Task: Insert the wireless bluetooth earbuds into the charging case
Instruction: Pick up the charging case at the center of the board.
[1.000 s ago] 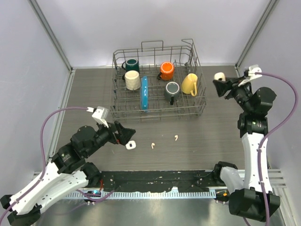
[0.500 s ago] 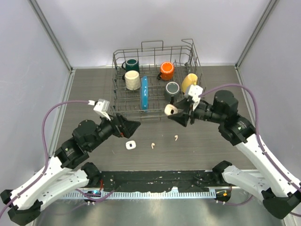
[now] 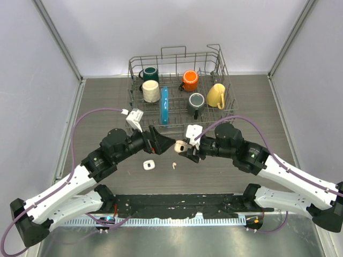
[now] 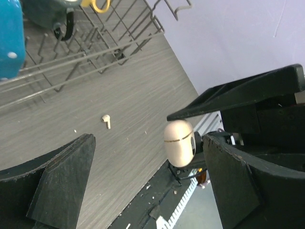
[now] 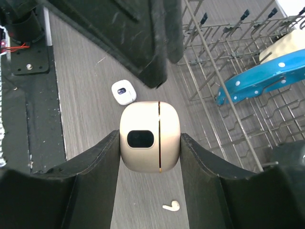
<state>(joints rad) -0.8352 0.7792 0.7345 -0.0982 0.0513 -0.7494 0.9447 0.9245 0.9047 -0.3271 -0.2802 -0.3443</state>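
We have open table (image 3: 257, 123) in front of the rack (image 3: 177, 115). Our right gripper (image 5: 150, 143) pinches the round case (image 4: 178, 143); our left gripper (image 4: 147, 143) is spread wide beside it.

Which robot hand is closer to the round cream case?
Right. The right gripper is clamped on the cream charging case, one finger on each side. The left gripper is open, facing it from close by.

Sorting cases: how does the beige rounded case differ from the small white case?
The beige rounded case is clamped in the right gripper above the table; the small white case lies on it, untouched. Beige has a dark oval window; white, a bluish mark. Both are rounded.
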